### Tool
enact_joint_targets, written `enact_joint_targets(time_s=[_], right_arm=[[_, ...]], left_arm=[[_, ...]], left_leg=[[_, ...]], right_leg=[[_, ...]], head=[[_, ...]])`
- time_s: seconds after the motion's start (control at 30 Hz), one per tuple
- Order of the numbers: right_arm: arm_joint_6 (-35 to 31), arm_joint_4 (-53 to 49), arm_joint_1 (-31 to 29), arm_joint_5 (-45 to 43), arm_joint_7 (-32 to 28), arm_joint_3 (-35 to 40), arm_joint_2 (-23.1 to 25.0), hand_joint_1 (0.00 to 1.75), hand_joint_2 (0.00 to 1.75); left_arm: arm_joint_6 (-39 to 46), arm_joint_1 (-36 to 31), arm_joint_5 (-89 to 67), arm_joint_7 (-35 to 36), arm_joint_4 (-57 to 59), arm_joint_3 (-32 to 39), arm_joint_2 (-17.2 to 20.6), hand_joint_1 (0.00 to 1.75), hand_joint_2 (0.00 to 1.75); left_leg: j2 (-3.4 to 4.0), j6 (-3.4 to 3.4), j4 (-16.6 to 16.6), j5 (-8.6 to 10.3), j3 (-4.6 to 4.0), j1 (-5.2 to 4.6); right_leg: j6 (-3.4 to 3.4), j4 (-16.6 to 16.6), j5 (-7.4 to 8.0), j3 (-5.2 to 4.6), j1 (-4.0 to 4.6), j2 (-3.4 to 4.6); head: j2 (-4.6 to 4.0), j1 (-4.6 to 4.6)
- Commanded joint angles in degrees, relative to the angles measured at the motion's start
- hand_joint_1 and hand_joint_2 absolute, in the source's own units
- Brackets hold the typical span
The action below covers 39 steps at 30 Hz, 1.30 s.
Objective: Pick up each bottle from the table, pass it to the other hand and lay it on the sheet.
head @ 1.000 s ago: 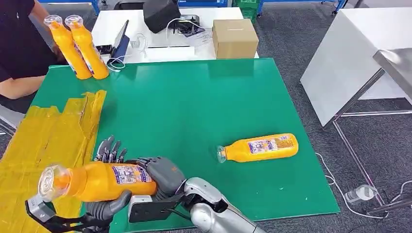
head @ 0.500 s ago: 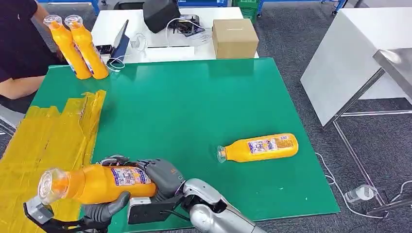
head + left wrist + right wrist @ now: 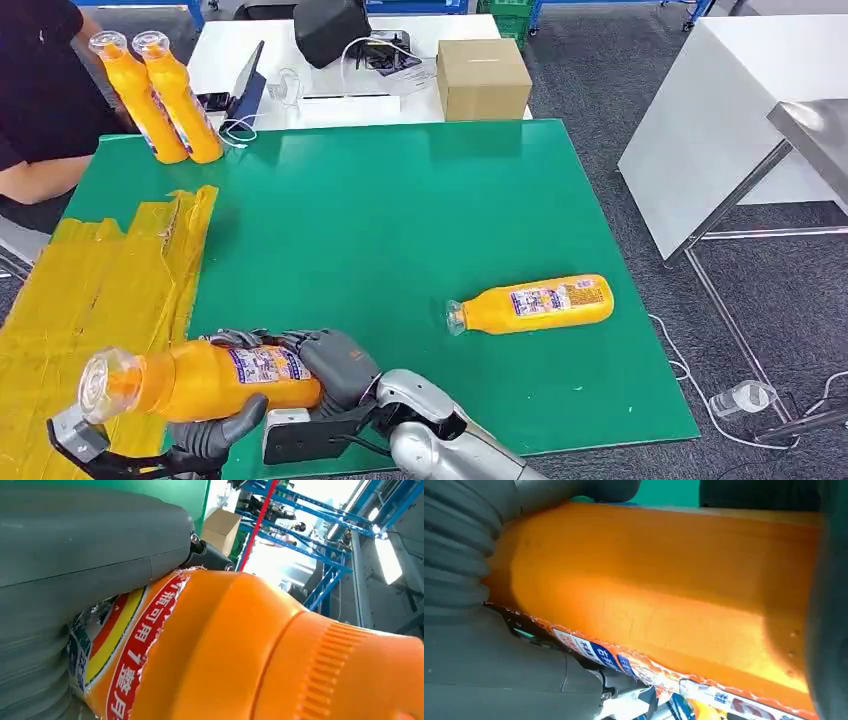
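An orange bottle (image 3: pixel 200 380) with a clear cap lies level in the air over the near left edge of the green table (image 3: pixel 400 200), cap pointing left toward the yellow sheet (image 3: pixel 90 290). My right hand (image 3: pixel 335 365) grips its base end. My left hand (image 3: pixel 215 430) wraps its middle, thumb beneath and fingers curled over the top. Up close, the bottle's labelled middle lies against my left hand (image 3: pixel 75 545), and its body (image 3: pixel 649 590) against my right hand (image 3: pixel 484 650). A second bottle (image 3: pixel 530 303) lies on its side on the table to the right.
Two more orange bottles (image 3: pixel 160 95) lean at the far left corner beside a person in a dark top (image 3: pixel 40 100). A cardboard box (image 3: pixel 482 78) and a white desk with cables sit behind the table. A white table (image 3: pixel 720 110) stands to the right.
My left hand's fingers, spread upward behind the bottle a second ago, have curled down over its top. The bottle has barely moved and my right hand keeps its grip.
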Motion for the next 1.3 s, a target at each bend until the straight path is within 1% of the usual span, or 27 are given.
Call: enact_joint_targets(time_s=[0.03,0.1,0.13,0.17,0.23,0.27,0.3,0.33,0.37,0.43,0.47,0.5,0.53,0.57,0.6,0.63,0.67,0.73,0.77,0.87,0.93,0.97,1.13,1.17,1.3], right_arm=[[-1.5,3.1,2.1,1.6,0.5,1.0,-3.4,1.75,1.75],[-2.9,2.5,2.5,2.4,1.3,0.0,-4.0,1.75,1.75],[-5.4,1.3,3.1,3.6,1.6,-1.7,-4.5,0.96,1.75],[-6.1,0.5,3.4,3.9,1.7,-2.7,-4.9,0.0,1.75],[-6.5,-3.8,5.1,4.6,2.3,-6.3,-6.5,0.0,1.75],[-6.3,-5.4,5.6,4.8,2.3,-7.6,-7.3,0.0,1.75],[-6.2,-6.8,6.1,4.8,2.3,-9.0,-7.9,0.0,1.75],[-6.1,-9.1,6.8,5.0,2.0,-10.2,-8.8,0.0,1.75],[-6.2,-10.9,7.3,5.1,2.0,-11.0,-9.6,0.0,1.75],[-6.2,-14.5,8.7,5.4,1.8,-12.9,-11.2,0.0,1.75],[-6.2,-15.3,9.1,5.5,1.7,-13.5,-11.6,0.0,1.75],[-6.1,-16.6,9.7,5.5,1.4,-14.4,-12.1,0.0,1.75],[-6.1,-17.5,10.2,5.6,1.2,-15.2,-12.4,0.0,1.75],[-6.1,-18.0,10.5,5.7,1.1,-15.6,-12.7,0.0,1.75],[-6.0,-18.7,10.9,5.9,0.9,-16.2,-13.0,0.0,1.75],[-5.8,-19.3,11.4,6.1,0.7,-16.8,-13.2,0.0,1.75],[-5.8,-19.7,11.6,6.2,0.5,-17.2,-13.3,0.0,1.75],[-5.8,-19.7,11.6,6.2,0.5,-17.2,-13.3,0.0,1.75],[-5.8,-19.7,11.6,6.2,0.5,-17.2,-13.3,0.0,1.75],[-5.7,-19.5,11.4,6.5,0.3,-17.4,-13.1,0.0,1.75],[-5.8,-19.9,11.0,6.7,0.1,-17.4,-13.6,0.0,1.75],[-5.7,-20.1,10.8,6.6,0.1,-17.5,-13.8,0.0,1.75],[-5.5,-20.3,10.7,6.4,0.0,-17.7,-13.9,0.0,1.75],[-5.5,-20.3,10.7,6.4,0.0,-17.7,-13.9,0.0,1.75],[-5.5,-20.3,10.7,6.4,0.0,-17.7,-13.9,0.0,1.75]], left_arm=[[0.6,-2.4,-2.0,-1.5,-0.6,1.0,-0.6,1.75,1.75],[2.0,-2.4,-5.5,-2.8,-1.3,0.9,0.0,1.75,1.75],[4.4,-2.4,-9.1,-3.8,-1.8,1.4,0.4,1.75,1.75],[5.4,-2.4,-10.8,-4.2,-2.0,1.7,0.7,1.75,1.75],[9.0,-2.8,-16.0,-5.2,-2.1,3.5,1.7,1.75,1.75],[10.4,-3.0,-18.1,-5.7,-1.9,4.3,2.1,1.75,1.75],[13.0,-3.2,-21.1,-6.6,-2.0,5.8,2.3,1.75,1.75],[15.8,-3.5,-24.7,-7.4,-2.0,7.7,2.7,1.75,1.75],[17.1,-3.7,-26.0,-7.6,-1.9,9.1,3.0,1.75,1.75],[19.0,-4.4,-29.1,-8.0,-1.7,12.1,3.6,1.75,1.75],[19.8,-4.6,-30.3,-7.9,-1.5,12.9,3.8,1.75,1.75],[20.0,-5.0,-31.1,-7.7,-0.9,14.0,4.2,1.75,1.75],[20.1,-5.4,-31.7,-7.1,-0.2,15.0,4.5,1.75,1.75],[19.8,-5.6,-32.0,-6.0,0.3,15.4,4.8,1.75,1.75],[20.3,-5.8,-33.3,-5.9,0.9,16.1,5.1,1.75,1.75],[22.6,-5.9,-36.8,-6.0,1.3,16.4,5.3,1.75,1.75],[24.0,-6.0,-38.9,-5.7,1.7,16.3,5.5,1.75,1.75],[24.0,-6.0,-38.9,-5.7,1.7,16.3,5.5,1.75,1.75],[24.0,-6.1,-39.0,-5.7,1.9,16.3,5.4,1.75,1.75],[32.2,-6.6,-50.1,-4.9,4.0,14.7,6.7,1.75,1.75],[41.0,-7.4,-64.2,-1.1,7.3,12.1,8.6,1.75,1.75],[42.4,-7.7,-66.0,-0.8,8.6,11.6,8.9,1.75,1.75],[42.9,-7.8,-66.0,-0.9,9.4,11.5,8.9,1.75,1.75],[42.9,-7.8,-66.0,-0.9,9.4,11.5,8.9,1.75,1.75],[42.9,-7.8,-66.0,-0.9,9.4,11.5,8.9,1.75,1.75]], left_leg=[[-0.15,0.03,-0.1,0.03,0.07,0.0],[-0.23,0.04,-0.1,0.02,0.12,-0.01],[-0.2,0.03,-0.1,0.03,0.06,0.0],[-0.3,0.06,-0.1,0.02,0.14,-0.05],[-0.2,0.03,-0.1,0.03,0.05,-0.01],[-0.35,0.05,-0.1,0.04,0.1,-0.04],[-0.27,0.04,-0.1,0.04,0.04,-0.02],[-0.35,0.06,-0.1,0.04,0.1,-0.06],[-0.28,0.05,-0.1,0.04,0.06,-0.05],[-0.15,0.02,0.0,0.03,0.01,-0.03],[-0.2,0.04,-0.1,0.02,0.07,-0.07],[-0.25,0.05,-0.1,0.01,0.12,-0.12],[-0.16,0.01,0.0,0.02,-0.01,-0.01],[-0.29,0.04,0.0,0.02,0.07,-0.07],[-0.17,0.03,-0.1,0.03,0.05,-0.06],[-0.12,0.02,0.0,0.02,0.04,-0.03],[-0.23,0.06,-0.1,-0.02,0.2,-0.13],[-0.11,0.03,0.0,0.02,0.04,-0.05],[-0.17,0.05,-0.1,0.01,0.11,-0.1],[-0.17,0.04,-0.1,0.01,0.13,-0.1],[-0.14,0.02,-0.1,0.04,0.05,-0.06],[-0.22,0.04,-0.1,0.05,0.13,-0.12],[-0.12,0.02,-0.1,0.03,0.06,-0.08],[-0.23,0.05,-0.1,0.01,0.21,-0.17],[-0.12,0.04,-0.1,0.01,0.09,-0.08]], right_leg=[[0.0,-0.1,-0.01,0.14,0.01,-0.16],[0.0,-0.1,-0.04,0.2,-0.01,-0.24],[-0.01,-0.1,-0.02,0.14,0.01,-0.21],[-0.01,-0.1,-0.07,0.24,-0.04,-0.31],[-0.01,-0.1,-0.03,0.12,0.0,-0.21],[-0.01,-0.1,-0.08,0.2,-0.03,-0.36],[-0.01,-0.1,-0.04,0.14,-0.02,-0.28],[-0.02,-0.1,-0.08,0.2,-0.05,-0.36],[-0.01,0.0,-0.06,0.15,-0.05,-0.28],[-0.02,0.0,-0.02,0.08,-0.02,-0.14],[-0.03,0.0,-0.06,0.13,-0.06,-0.2],[-0.04,0.1,-0.11,0.16,-0.11,-0.26],[-0.01,0.0,-0.01,0.07,0.0,-0.15],[-0.02,0.0,-0.08,0.16,-0.06,-0.28],[-0.01,0.0,-0.03,0.1,-0.05,-0.17],[-0.01,0.0,-0.02,0.08,-0.03,-0.11],[-0.03,0.0,-0.13,0.23,-0.11,-0.23],[0.0,0.0,-0.02,0.08,-0.04,-0.11],[0.0,0.0,-0.07,0.15,-0.09,-0.17],[-0.02,0.0,-0.07,0.16,-0.09,-0.17],[-0.01,0.0,-0.02,0.09,-0.05,-0.13],[-0.03,0.0,-0.06,0.17,-0.11,-0.22],[-0.01,0.0,-0.02,0.08,-0.07,-0.12],[-0.04,0.0,-0.12,0.21,-0.15,-0.24],[0.0,0.0,-0.04,0.12,-0.07,-0.12]], head=[[0.0,0.0],[0.0,0.0],[0.0,0.02],[0.0,0.0],[0.0,0.0],[0.0,0.0],[0.0,0.02],[0.0,0.0],[0.0,0.0],[0.0,0.02],[0.0,-0.02],[0.0,0.0],[0.0,0.0],[0.0,0.0],[0.0,0.0],[0.0,0.0],[0.0,0.02],[0.0,0.0],[0.0,0.0],[0.0,0.0],[0.0,0.02],[0.0,0.0],[0.0,0.0],[0.0,0.0],[0.0,0.0]])
